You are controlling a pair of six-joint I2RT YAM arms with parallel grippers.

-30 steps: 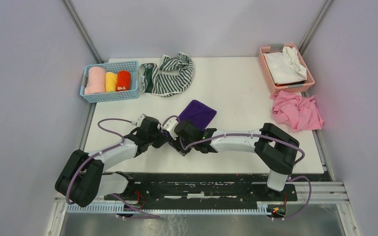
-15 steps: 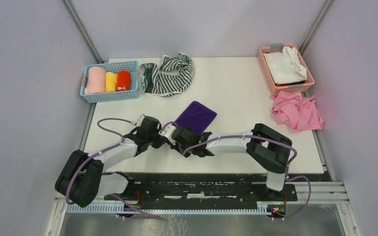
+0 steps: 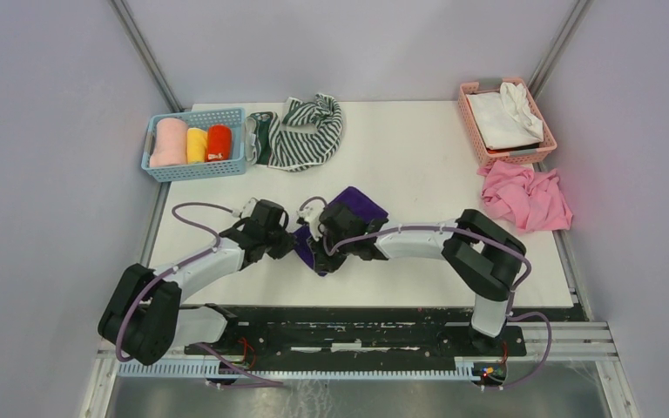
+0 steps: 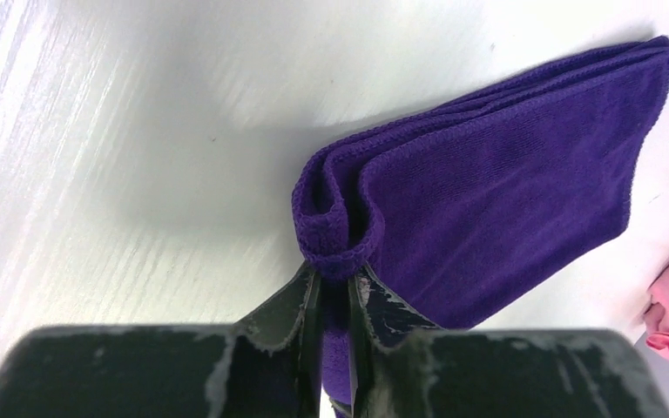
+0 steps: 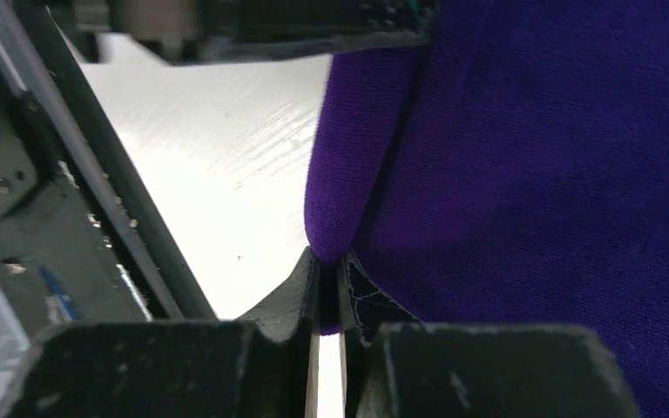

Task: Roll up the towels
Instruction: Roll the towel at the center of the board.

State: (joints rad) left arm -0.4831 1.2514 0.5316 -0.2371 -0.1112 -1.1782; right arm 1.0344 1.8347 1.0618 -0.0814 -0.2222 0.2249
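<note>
1. The purple cloth [image 4: 505, 192] is soft and matt, a fine short-piled knit with a stitched, ribbed hem round its edges.
2. The table [image 4: 96, 113] is white and smooth with a slight sheen, with faint grain-like streaks across it.
3. The left gripper [image 4: 335, 274] and right gripper [image 5: 327, 261] have matt black fingers [image 4: 280, 312], plastic by the look, scuffed pale at the tips.
4. The striped towel [image 3: 309, 131] is soft matt cloth, limp and rumpled.
5. The blue basket [image 3: 193, 170] and pink basket [image 3: 514, 158] are plastic lattice — slightly glossy.
6. The pink cloth [image 3: 527, 198] is matt and creased; the white cloth [image 3: 501, 117] likewise.
7. The rail [image 3: 575, 340] at the near edge is bare metal — dull grey.
</note>
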